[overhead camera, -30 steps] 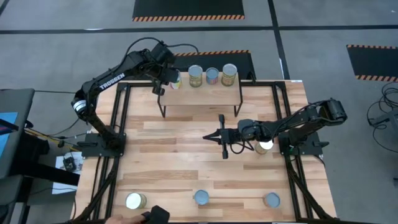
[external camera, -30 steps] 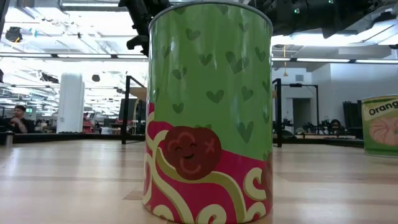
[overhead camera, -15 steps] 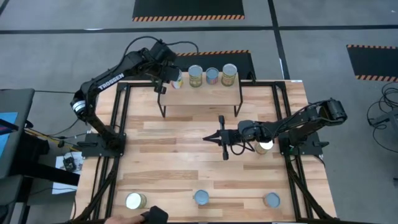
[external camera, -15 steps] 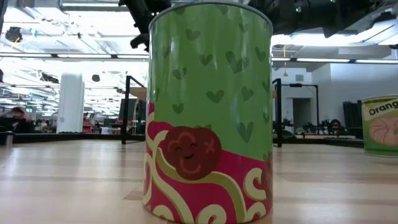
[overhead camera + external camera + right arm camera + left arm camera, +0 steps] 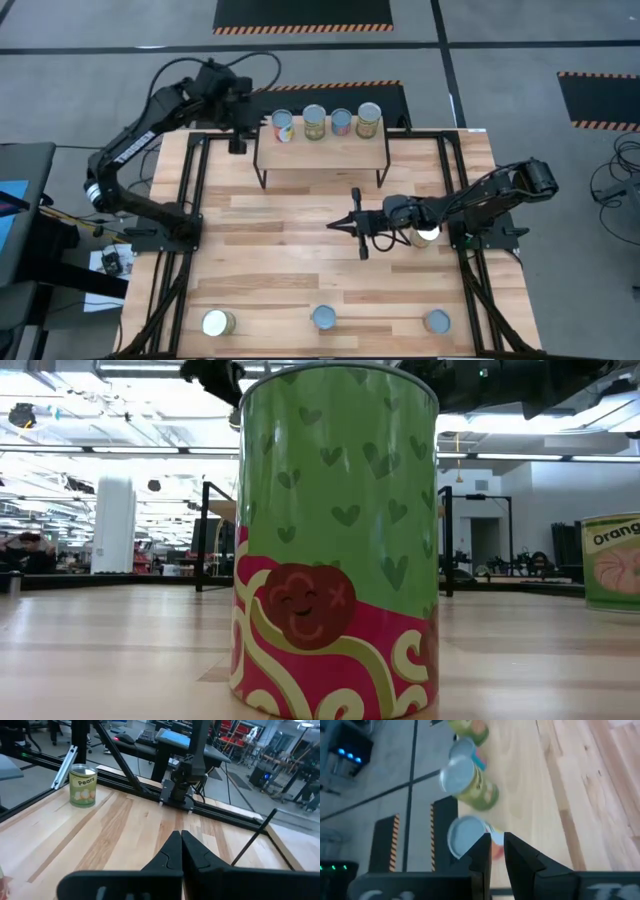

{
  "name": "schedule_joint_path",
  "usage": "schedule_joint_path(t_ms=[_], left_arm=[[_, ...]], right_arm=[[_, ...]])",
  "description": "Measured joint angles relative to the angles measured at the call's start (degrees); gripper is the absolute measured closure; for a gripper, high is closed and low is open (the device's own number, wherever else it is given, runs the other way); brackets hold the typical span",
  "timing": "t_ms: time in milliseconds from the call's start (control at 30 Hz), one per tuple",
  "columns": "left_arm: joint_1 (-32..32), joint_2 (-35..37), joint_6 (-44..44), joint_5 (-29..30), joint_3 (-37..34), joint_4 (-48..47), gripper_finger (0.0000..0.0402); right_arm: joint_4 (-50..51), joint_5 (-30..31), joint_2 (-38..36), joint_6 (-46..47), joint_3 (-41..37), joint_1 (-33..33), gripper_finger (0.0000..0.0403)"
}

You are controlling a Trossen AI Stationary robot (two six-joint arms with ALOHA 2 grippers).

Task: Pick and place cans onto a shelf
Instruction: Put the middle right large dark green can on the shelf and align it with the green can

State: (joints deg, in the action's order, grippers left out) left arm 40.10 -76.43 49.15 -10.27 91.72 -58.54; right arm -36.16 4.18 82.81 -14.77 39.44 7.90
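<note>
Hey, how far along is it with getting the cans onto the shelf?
Half done: four cans stand on the shelf. Nothing in hand: left gripper hangs empty beside the shelf, right gripper rests mid-table. Left: three cans along the near edge, one can near the right gripper.

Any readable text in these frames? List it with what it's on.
"Pears": can label, right wrist view.
"Orang", cut off by the frame edge: can label, low view.
Labels on the shelf cans: too small to read.
Left arm lettering: too small to read.
</note>
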Motion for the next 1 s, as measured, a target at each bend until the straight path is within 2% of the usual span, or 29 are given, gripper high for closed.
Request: schedule_joint_path(t_ms=[133, 333, 467, 667, 767, 833, 900, 1000], left_arm=[[2.0, 5.0, -0.7, 0.2, -11.3, 6.3, 0.0358], [5.6, 15.6, -0.8, 0.2, -26.7, 17.3, 0.0383], [6.6, 20.6, -6.1, -5.5, -29.2, 19.7, 0.0399], [5.2, 23.7, -21.5, -13.3, -29.2, 20.7, 0.0401], [3.0, 24.0, -28.3, -16.9, -29.2, 21.1, 0.0401], [0.9, 24.5, -28.9, -19.0, -29.6, 21.9, 0.0401], [-1.9, 26.4, -28.4, -19.5, -33.1, 27.2, 0.0401], [-6.0, 29.7, -31.9, -18.1, -41.1, 40.7, 0.0401]], right_arm=[[-5.4, -0.5, 0.0, -0.7, -3.2, -0.9, 0.0397], [-25.6, -5.7, 0.0, 1.3, -12.2, -3.7, 0.0397], [-33.2, -7.3, 0.0, 2.5, -15.5, -4.3, 0.0397], [-33.8, -7.0, 0.0, 6.0, -15.7, -4.3, 0.0397], [-33.4, -2.0, -0.1, 6.0, -15.7, -3.9, 0.0397], [-31.5, 2.4, -1.0, 4.5, -15.7, -3.0, 0.0397], [-28.4, 6.0, -2.4, 3.1, -15.6, -1.5, 0.0397], [-19.4, 13.1, -5.9, 3.5, -14.9, 1.3, 0.0397]])
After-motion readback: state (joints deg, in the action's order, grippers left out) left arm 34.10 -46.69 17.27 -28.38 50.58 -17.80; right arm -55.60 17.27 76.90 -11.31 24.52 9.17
